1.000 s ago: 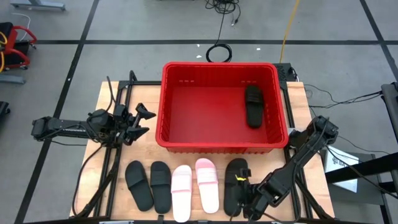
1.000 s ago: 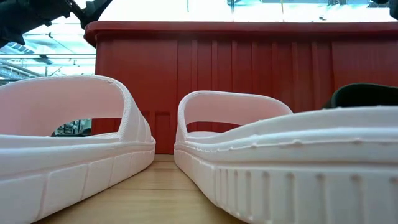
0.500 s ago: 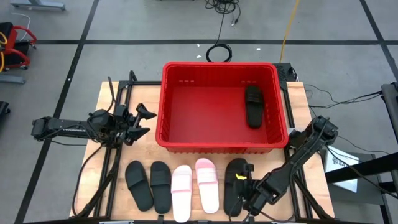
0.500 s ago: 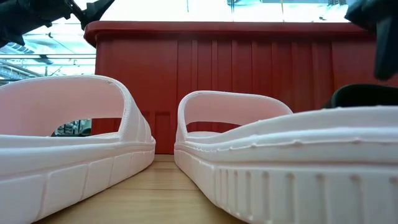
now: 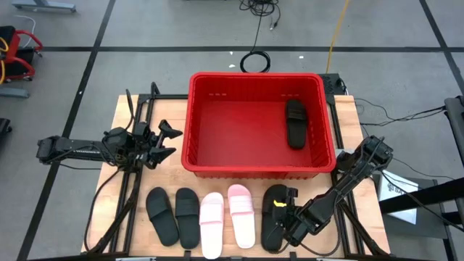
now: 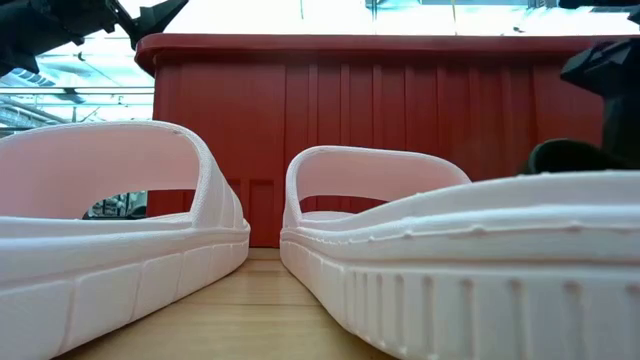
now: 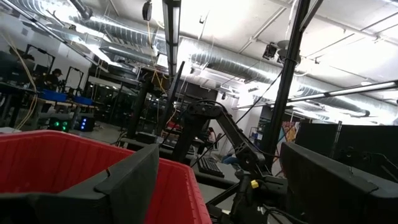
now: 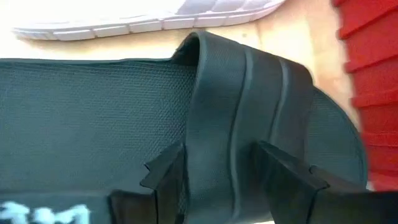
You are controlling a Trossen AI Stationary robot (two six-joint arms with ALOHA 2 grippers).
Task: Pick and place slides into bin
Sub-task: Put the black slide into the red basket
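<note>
Jaws of the right gripper stand open astride the strap of the black slide at the bench's lower right. Close squarely on the strap's middle, I judge, before lifting toward the red bin at upper centre. Left gripper waits open, left of the bin.

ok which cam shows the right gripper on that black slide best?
Right wrist view: the right gripper straddles the black slide strap, fingers open. High view shows it over the slide's end nearest the front edge; low view only a dark corner; left wrist the right arm but not the slide.
</note>
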